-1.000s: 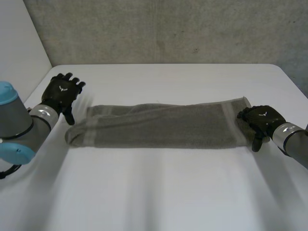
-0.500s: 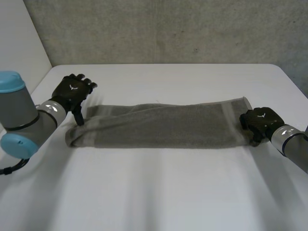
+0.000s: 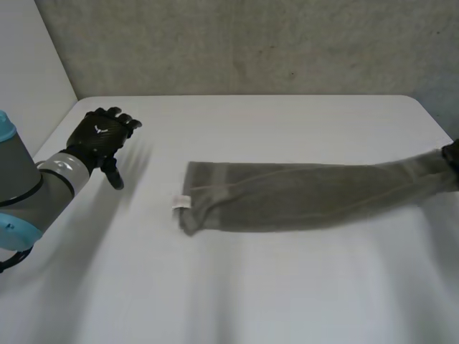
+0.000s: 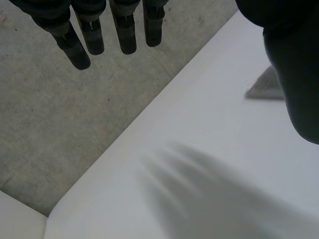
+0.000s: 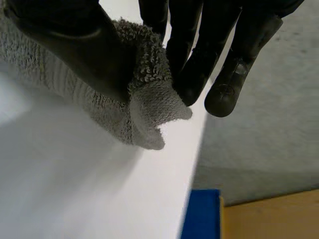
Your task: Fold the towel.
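You are looking at the white table [image 3: 237, 301], where the grey towel [image 3: 301, 197] is lying as a long folded strip, running from the middle out to the right edge. Your left hand [image 3: 100, 140] is hovering over the table's left side, well apart from the towel, fingers [image 4: 124, 30] straight, spread and holding nothing. Your right hand [image 5: 75, 40] is pinching the towel's right end between thumb and fingers at the table's edge. A small white label [image 3: 181, 202] is showing at the towel's left end.
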Motion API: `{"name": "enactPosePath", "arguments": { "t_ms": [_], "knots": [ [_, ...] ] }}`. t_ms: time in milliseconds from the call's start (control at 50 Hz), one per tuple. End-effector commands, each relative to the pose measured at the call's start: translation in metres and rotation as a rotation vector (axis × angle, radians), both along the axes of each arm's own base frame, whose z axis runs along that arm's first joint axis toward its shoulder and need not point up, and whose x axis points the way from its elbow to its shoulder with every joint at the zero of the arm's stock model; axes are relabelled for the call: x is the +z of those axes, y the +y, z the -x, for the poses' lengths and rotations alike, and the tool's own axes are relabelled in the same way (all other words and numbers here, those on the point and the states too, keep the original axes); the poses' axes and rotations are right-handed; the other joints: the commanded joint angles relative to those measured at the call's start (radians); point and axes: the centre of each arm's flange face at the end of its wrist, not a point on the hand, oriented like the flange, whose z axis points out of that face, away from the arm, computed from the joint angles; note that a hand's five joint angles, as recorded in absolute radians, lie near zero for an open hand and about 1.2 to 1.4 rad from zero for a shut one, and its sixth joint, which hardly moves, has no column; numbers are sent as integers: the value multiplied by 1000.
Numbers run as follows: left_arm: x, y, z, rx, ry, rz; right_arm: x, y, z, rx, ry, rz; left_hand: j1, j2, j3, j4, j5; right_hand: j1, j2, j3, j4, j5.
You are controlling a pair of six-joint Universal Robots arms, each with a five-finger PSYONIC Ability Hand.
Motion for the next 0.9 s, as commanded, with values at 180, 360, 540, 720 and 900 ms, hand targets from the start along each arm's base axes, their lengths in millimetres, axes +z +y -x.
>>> {"name": "enactPosePath", "arguments": {
  "t_ms": [180, 360, 540, 720, 900],
  "knots": [
    [9, 7, 4, -9, 13, 14, 80, 58, -196, 493, -105, 260, -38, -26, -30, -33, -31, 90, 88, 80, 62, 71],
    [18, 14, 7, -15, 59, 8, -1, 159, -331, 892, -104, 156, -38, -26, -30, -33, -31, 15, 14, 6, -13, -4],
    [17, 19, 9, -22, 65, 0, -37, 177, -334, 939, 51, 20, -41, -29, -33, -35, -34, -1132, -1133, -1142, -1160, -1151],
    [20, 24, 20, -54, 68, 10, 15, 151, -289, 816, -99, -11, -41, -29, -33, -35, -34, -1132, -1133, -1142, -1160, -1151],
    [27, 58, 62, -184, 102, 5, 30, 150, -231, 692, -296, -129, -24, -11, -15, -18, -16, -1132, -1133, -1142, -1160, -1151]
  ]
}}
